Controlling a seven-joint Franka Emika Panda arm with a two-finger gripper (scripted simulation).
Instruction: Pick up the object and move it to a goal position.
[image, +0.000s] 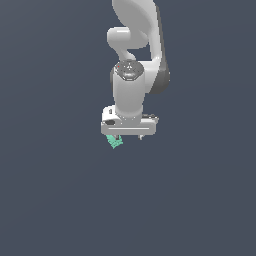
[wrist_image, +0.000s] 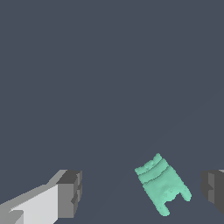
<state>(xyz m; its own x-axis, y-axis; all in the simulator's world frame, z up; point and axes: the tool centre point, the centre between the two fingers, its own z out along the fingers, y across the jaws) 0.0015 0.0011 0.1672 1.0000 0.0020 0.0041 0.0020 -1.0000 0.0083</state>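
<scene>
Mint-green and ribbed, the object (wrist_image: 162, 183) lies tilted between my fingers (wrist_image: 70, 194), nearer one than the other and touching neither. My gripper (wrist_image: 142, 192) is spread wide, holding nothing. In the exterior view the object (image: 115, 142) peeks out just below my gripper (image: 128, 136), near the frame's centre.

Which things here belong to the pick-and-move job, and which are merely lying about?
Part of the job:
- small mint-green ribbed blocky piece, lying between the open fingers, untouched
- white Panda gripper with dark grey fingertips

Lying about:
- nothing else shows; only the plain dark grey ground
</scene>
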